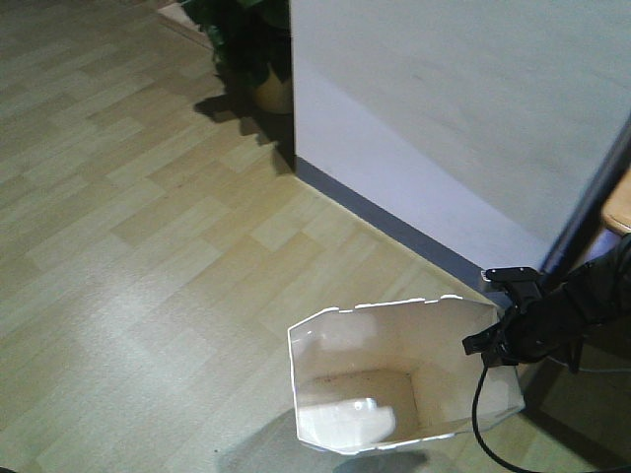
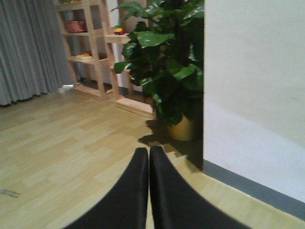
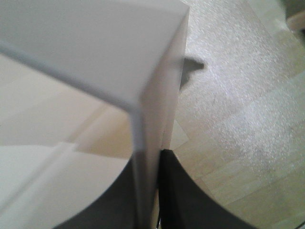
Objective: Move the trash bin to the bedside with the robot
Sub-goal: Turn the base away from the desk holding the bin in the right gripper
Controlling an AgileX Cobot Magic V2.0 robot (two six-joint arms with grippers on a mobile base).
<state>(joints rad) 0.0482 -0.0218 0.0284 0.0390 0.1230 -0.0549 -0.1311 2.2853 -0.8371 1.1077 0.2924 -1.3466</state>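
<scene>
On the plank floor [image 1: 148,246], the right end effector [image 1: 491,345] grips the trash bin [image 1: 394,340] by its wall.

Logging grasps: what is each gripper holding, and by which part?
Right gripper pinches the bin by its side wall at the rim. Left gripper is shut, holding nothing.

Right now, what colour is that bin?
The trash bin is white, creamy inside; clearest in the exterior front-facing view.
</scene>
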